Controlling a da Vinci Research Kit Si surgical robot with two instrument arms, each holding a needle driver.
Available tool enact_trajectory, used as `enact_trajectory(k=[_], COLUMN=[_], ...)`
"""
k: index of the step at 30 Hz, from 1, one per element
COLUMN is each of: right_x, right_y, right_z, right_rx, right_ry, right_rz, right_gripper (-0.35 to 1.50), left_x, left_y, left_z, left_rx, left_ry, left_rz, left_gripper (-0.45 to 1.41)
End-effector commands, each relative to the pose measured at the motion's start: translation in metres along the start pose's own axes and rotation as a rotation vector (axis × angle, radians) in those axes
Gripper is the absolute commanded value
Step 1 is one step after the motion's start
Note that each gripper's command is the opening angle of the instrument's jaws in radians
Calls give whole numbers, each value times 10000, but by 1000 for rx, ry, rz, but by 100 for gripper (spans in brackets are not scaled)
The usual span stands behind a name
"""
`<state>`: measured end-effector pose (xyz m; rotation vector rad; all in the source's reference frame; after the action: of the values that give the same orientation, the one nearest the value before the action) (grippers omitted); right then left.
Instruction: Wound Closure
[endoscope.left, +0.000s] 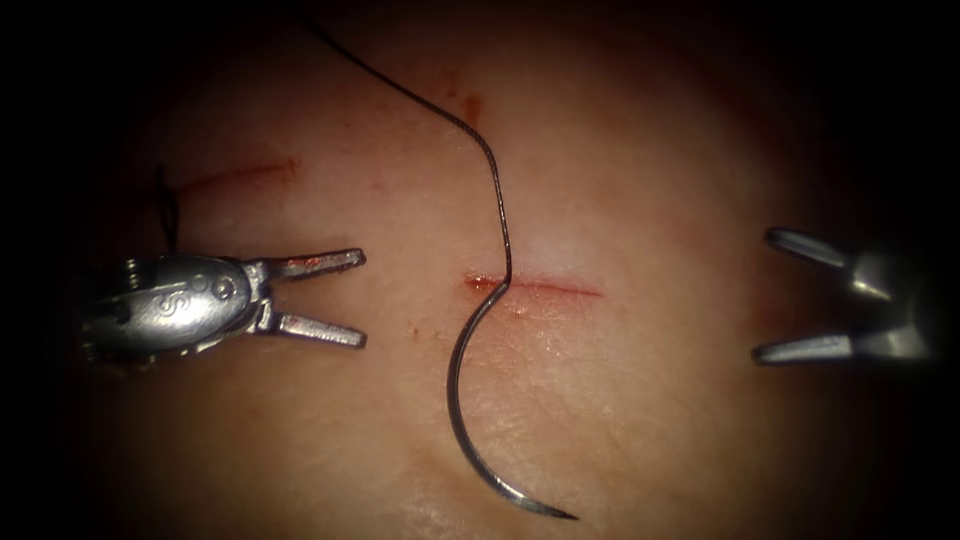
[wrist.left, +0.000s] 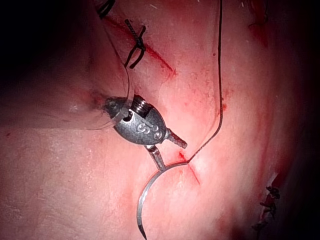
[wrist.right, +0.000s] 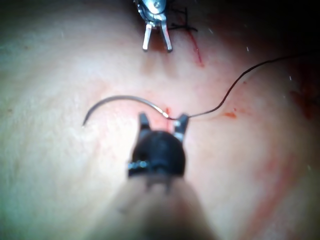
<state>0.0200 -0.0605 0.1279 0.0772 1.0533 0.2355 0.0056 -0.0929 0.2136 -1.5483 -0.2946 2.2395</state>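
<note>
The curved needle (endoscope.left: 458, 400) lies flat on the tissue (endoscope.left: 650, 420), held by neither tool. Its tip (endoscope.left: 574, 516) points toward the near edge, and its thread end rests at the left end of the short red cut (endoscope.left: 540, 288). Dark thread (endoscope.left: 495, 180) runs from there up and away to the far left. My left tool (endoscope.left: 358, 300) waits left of the cut, jaws open and empty. On the right, my right tool (endoscope.left: 764, 295) also stands open, holding nothing. The wrist views show the same needle (wrist.left: 144, 200) (wrist.right: 120, 99) just ahead of each open tool (wrist.left: 172, 156) (wrist.right: 163, 119).
A second red cut (endoscope.left: 240, 175) lies at the far left with a dark suture knot (endoscope.left: 166, 210) beside the left tool's body. In the left wrist view this cut carries a tied stitch (wrist.left: 135, 47), and more dark stitches (wrist.left: 269, 202) sit near the tissue's edge.
</note>
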Motion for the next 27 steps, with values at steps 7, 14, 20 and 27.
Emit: enact_trajectory(k=[7, 14, 20, 27], right_x=[-6, -7, -7, -9], right_y=[-6, -7, -8, -9], right_z=[9, 9, 9, 10], right_rx=[9, 15, 20, 28], right_ry=[-20, -36, -47, -69], right_rz=[-7, -10, -12, -17], right_gripper=[105, 108, 105, 103], left_x=[3, 25, 37, 29], left_y=[23, 57, 83, 126], left_z=[18, 35, 60, 95], left_rx=[-50, -84, -152, -202], left_ry=[-36, -164, -264, -491], left_rz=[-5, -14, -1, 17], left_gripper=[59, 55, 57, 67])
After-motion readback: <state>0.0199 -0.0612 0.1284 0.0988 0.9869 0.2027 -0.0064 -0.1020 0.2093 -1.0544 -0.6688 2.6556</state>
